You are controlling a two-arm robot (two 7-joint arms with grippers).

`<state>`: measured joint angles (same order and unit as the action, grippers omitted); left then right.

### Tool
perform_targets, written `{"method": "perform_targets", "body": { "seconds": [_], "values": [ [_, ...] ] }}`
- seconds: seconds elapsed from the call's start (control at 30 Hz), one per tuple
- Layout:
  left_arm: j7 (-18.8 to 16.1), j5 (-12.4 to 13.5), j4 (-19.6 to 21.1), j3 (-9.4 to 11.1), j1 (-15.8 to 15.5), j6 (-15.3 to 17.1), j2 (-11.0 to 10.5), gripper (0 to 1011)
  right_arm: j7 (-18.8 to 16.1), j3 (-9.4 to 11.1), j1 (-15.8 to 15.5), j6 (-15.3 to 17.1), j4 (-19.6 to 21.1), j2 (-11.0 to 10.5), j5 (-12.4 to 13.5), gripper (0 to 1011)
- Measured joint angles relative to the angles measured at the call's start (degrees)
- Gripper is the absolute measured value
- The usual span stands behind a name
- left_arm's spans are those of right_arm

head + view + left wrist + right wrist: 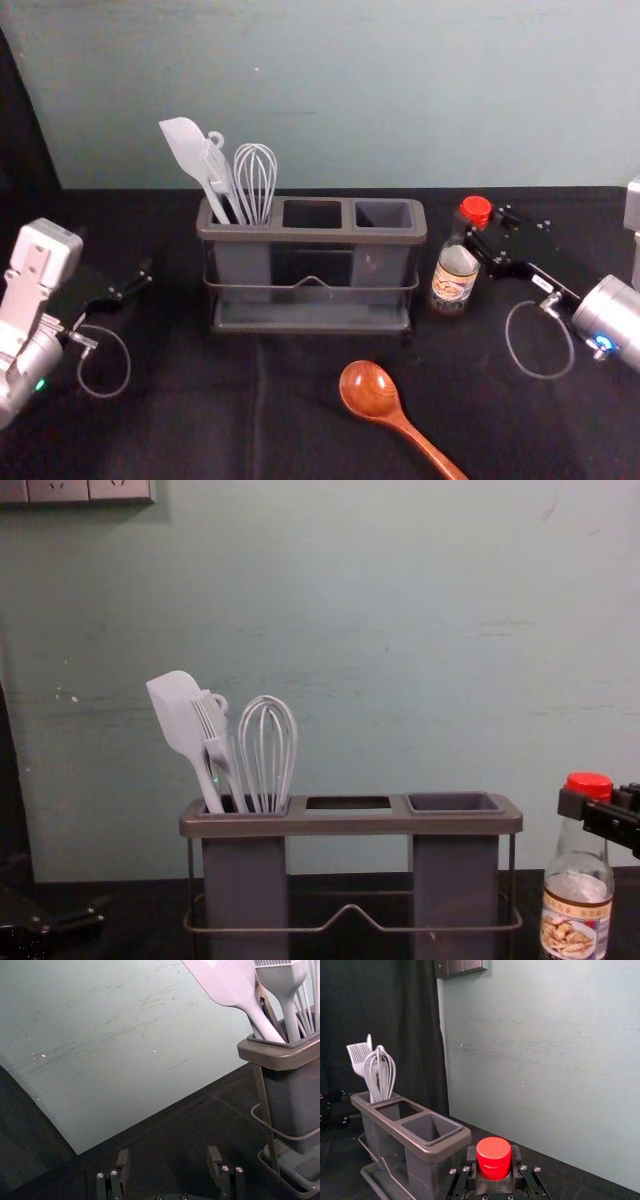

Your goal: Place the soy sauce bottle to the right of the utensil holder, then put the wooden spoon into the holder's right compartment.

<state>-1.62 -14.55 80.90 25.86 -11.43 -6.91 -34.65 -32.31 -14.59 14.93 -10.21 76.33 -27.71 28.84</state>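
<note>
My right gripper point(484, 236) is shut around the neck of the upright soy sauce bottle point(455, 277), just right of the utensil holder point(312, 236). In the right wrist view, the pads of the right gripper point(494, 1161) press both sides below the red cap point(493, 1152). Whether the bottle's base touches the table cannot be told. The wooden spoon point(372, 391) lies in front of the holder, bowl toward it, handle pointing to the near right. My left gripper point(132, 286) waits left of the holder; in the left wrist view the left gripper point(169, 1164) is open and empty.
A white spatula point(178, 718), a fork-like utensil and a whisk point(268, 750) stand in the holder's left compartment. The middle and right compartments point(383, 214) hold nothing visible. Behind the black-covered table point(180, 420) rises a pale wall.
</note>
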Motion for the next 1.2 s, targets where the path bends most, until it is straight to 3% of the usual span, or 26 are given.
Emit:
{"method": "perform_targets", "body": {
  "seconds": [0.97, 1.07, 1.13, 1.2],
  "values": [
    [0.0, 0.0, 0.0, 0.0, 0.0, 0.0, 0.0, 1011, -0.56, -0.81, 2.23, 0.6, -3.37, 1.13, -0.48, 382],
    [0.0, 0.0, -0.01, 0.0, 0.0, 0.0, 0.0, 1011, -0.58, -0.82, 2.15, 0.75, -3.35, 1.11, -0.52, 398],
    [0.0, 0.0, 0.0, 0.0, 0.0, 0.0, 0.0, 1011, -0.58, -0.82, 2.14, 0.76, -3.34, 1.1, -0.52, 500],
    [0.0, 0.0, -0.01, 0.0, 0.0, 0.0, 0.0, 1011, -0.58, -0.82, 2.14, 0.76, -3.32, 1.1, -0.52, 536]
  ]
}}
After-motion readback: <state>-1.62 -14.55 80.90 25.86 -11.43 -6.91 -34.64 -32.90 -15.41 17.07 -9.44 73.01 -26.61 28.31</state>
